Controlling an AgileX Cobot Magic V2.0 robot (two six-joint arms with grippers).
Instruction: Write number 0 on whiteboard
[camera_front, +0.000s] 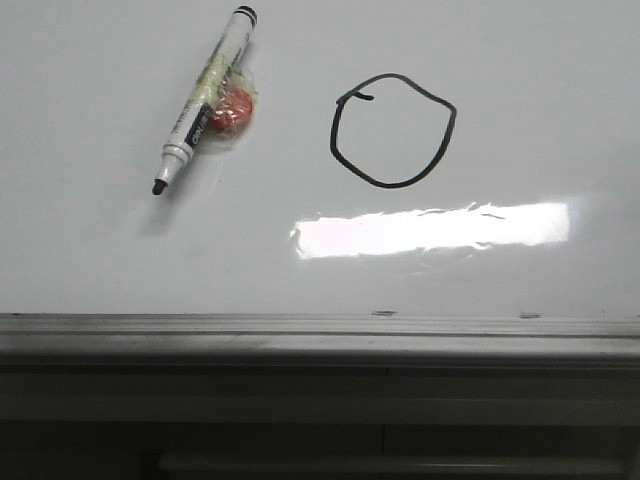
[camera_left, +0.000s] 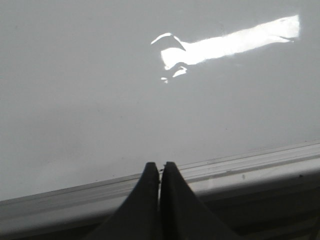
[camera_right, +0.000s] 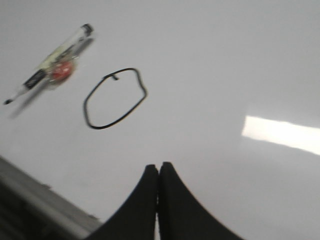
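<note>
The number 0 (camera_front: 393, 130) stood finished near the whiteboard (camera_front: 90, 260) middle; the marker (camera_front: 203, 101) lay released toward its far-left corner. Both hands, left hand (camera_left: 160, 167) and right hand (camera_right: 159, 169), were clenched empty; probably only withdrawal remained.

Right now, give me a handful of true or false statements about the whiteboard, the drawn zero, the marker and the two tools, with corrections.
1. The thin black hand-drawn loop of the number 0 is on the large glossy white whiteboard. True.
2. The white-barrelled marker pen with black cap lies inside the loop. False: it lies left of it, apart.
3. The right tool holds the marker. False: its fingers are shut on nothing.
4. The left tool is shut. True.
5. The marker carries an orange-red lump taped on. True.
</note>
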